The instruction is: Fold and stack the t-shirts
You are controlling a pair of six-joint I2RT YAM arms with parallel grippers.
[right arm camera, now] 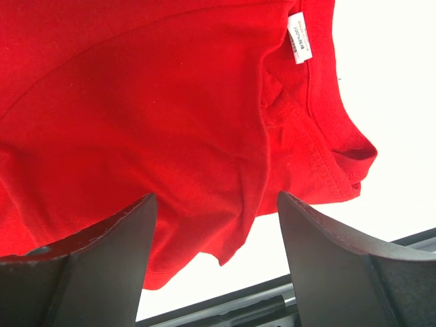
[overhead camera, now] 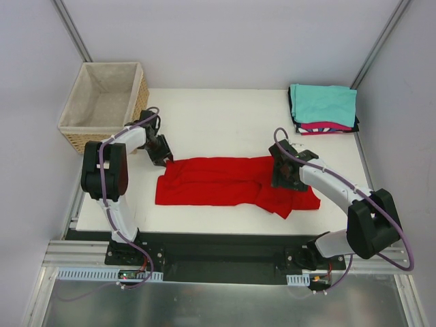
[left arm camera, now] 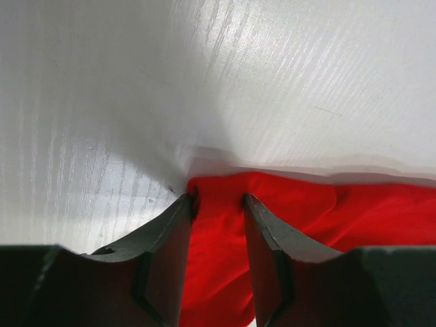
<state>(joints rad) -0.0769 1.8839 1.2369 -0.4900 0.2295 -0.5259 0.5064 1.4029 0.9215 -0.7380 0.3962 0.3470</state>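
Observation:
The red t-shirt [overhead camera: 225, 182] lies crumpled in a long band across the middle of the white table [overhead camera: 218, 116]. My left gripper [overhead camera: 162, 155] is down at its top left corner. In the left wrist view its jaws [left arm camera: 218, 199] stand narrowed on either side of a bunched fold of red cloth [left arm camera: 306, 211], a gap still between them. My right gripper [overhead camera: 285, 178] hovers over the shirt's right end. In the right wrist view it is open [right arm camera: 216, 197] above the red cloth [right arm camera: 170, 102] near the collar, with the white label [right arm camera: 298, 37] showing.
A stack of folded t-shirts [overhead camera: 323, 109], teal on top with pink and black beneath, sits at the back right corner. A wicker basket [overhead camera: 102, 102] with beige lining stands on the table's back left corner. The table's near edge runs just below the shirt.

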